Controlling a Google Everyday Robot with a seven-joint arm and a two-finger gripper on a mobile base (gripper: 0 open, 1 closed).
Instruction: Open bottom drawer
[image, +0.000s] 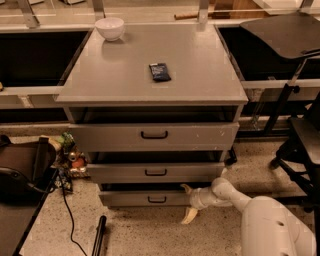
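Observation:
The bottom drawer (145, 198) is the narrowest grey front, lowest in the cabinet, with a small black loop handle (156, 199) at its centre. It stands out a little, with a dark gap above it. My gripper (187, 202) is at the drawer's right end, right of the handle. One cream finger (186, 188) sits at the drawer's top right edge and the other (190, 215) points down below the front, so the fingers are spread apart. My white arm (250, 207) comes in from the lower right.
The middle drawer (155, 171) and the widest top drawer (154, 135) sit above. A white bowl (110, 27) and a dark packet (160, 71) lie on the cabinet top. A black bag (22, 170) and cable are left, a chair base (295, 160) right.

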